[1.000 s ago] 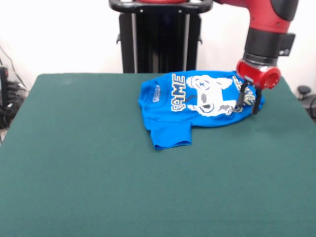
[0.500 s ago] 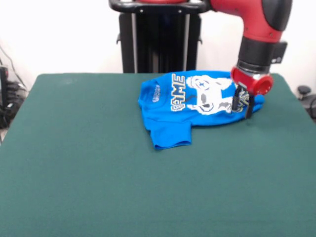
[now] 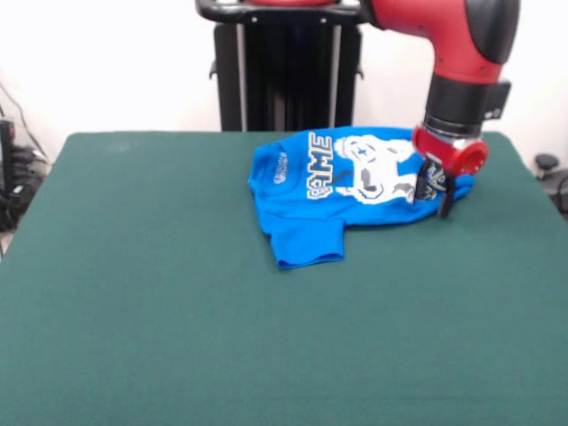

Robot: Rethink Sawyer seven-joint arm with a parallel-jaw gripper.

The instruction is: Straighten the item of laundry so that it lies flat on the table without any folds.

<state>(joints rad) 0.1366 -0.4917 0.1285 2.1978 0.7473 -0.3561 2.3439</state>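
on the dark green felt worktop (image 3: 177, 311) the small bright blue printed t-shirt (image 3: 306, 191) lies folded toward the far side. my gripper (image 3: 435, 191) has come down since a second ago, still open at the t-shirt's right edge; ready to grip and pull it flat, i judge.

I see a bright blue T-shirt (image 3: 306, 209) printed with a white pixel-style figure and white, dark-outlined block letters reading "AME", lying on my dark green table (image 3: 177, 319), under an arm of red and black with a red wrist ring and black gripper (image 3: 432, 193).
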